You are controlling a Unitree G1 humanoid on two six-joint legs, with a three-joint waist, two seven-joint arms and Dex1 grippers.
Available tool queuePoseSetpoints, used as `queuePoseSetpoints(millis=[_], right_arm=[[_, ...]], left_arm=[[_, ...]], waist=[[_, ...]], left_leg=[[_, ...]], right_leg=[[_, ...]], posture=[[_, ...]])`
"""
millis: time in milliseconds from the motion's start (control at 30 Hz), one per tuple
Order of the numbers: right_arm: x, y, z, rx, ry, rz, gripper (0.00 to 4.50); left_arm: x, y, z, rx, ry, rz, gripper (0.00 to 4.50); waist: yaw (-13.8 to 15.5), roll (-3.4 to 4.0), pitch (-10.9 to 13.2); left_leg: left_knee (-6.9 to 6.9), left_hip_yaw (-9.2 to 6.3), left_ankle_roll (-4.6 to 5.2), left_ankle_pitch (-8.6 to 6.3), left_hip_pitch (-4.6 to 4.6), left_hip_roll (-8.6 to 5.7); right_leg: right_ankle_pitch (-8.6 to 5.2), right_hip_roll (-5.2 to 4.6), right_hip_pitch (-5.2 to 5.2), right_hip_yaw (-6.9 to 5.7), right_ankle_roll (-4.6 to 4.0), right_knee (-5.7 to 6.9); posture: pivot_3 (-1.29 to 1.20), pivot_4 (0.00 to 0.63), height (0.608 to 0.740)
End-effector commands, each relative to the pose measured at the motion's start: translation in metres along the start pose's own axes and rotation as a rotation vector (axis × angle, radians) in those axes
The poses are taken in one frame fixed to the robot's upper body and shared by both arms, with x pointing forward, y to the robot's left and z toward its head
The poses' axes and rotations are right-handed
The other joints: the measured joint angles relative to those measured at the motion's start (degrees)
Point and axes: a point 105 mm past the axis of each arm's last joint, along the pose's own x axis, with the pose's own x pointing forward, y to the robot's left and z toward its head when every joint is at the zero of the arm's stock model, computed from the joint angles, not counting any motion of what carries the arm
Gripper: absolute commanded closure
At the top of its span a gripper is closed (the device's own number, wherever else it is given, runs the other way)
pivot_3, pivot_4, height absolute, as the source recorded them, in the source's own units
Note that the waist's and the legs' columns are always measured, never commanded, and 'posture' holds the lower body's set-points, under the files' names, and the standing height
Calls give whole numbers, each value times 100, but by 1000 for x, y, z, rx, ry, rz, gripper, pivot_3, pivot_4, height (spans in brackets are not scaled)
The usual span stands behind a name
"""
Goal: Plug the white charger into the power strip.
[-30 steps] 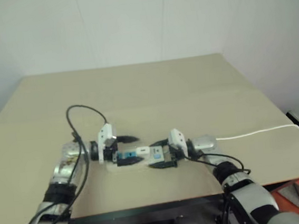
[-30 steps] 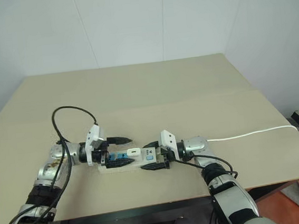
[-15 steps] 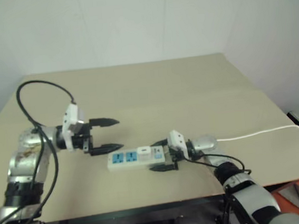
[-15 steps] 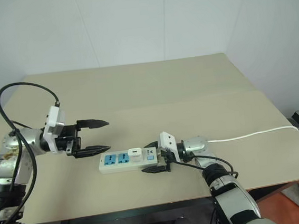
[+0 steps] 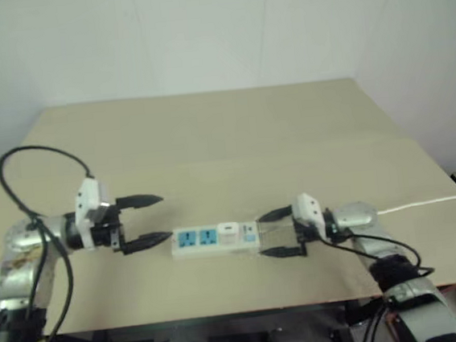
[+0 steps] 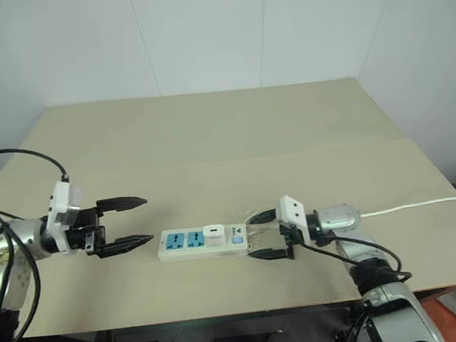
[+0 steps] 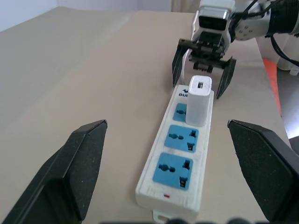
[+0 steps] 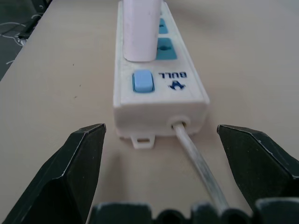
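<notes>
Left eye view: the power strip lies flat near the front edge of the tan table, with the white charger standing upright in the socket nearest the switch end. A second ago both grippers crowded the strip; now the left gripper has drawn off to the strip's left, clear of it, fingers spread. The right gripper has backed off to the cord end, fingers apart and holding nothing.

Left wrist view: the charger stands in the farthest of three blue sockets; the two nearer ones are bare.

Right wrist view: the strip's blue switch sits just before the charger, and the cord runs between the open fingers.
</notes>
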Motion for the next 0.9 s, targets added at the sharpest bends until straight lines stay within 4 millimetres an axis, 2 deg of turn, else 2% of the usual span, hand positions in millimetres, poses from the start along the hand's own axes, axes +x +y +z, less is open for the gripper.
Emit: queuePoseSetpoints(millis=[33,233,433,900], right_arm=[[-21,-12,19,-54,-29,-74,37],[-45,-18,27,-81,-6,-102,37],[-59,-21,33,-101,13,-113,37],[-58,-22,37,-113,6,-105,37]], left_arm=[[-15,-4,14,54,-2,49,0],[-32,-18,12,37,38,65,0],[-39,-29,10,14,46,93,0],[-39,-35,10,1,49,113,0]], waist=[[0,1,1],[11,0,3],[12,1,5],[12,1,5]], left_leg=[[0,0,0,0,3,0],[0,3,0,0,1,0],[0,7,0,0,2,-1],[1,9,0,0,2,-1]], right_leg=[[0,0,2,0,0,0],[0,-2,0,0,-1,-4],[0,-6,0,1,-1,-5],[0,-5,0,1,-2,-5]], posture=[[0,150,740],[0,150,740],[0,150,740],[0,150,740]])
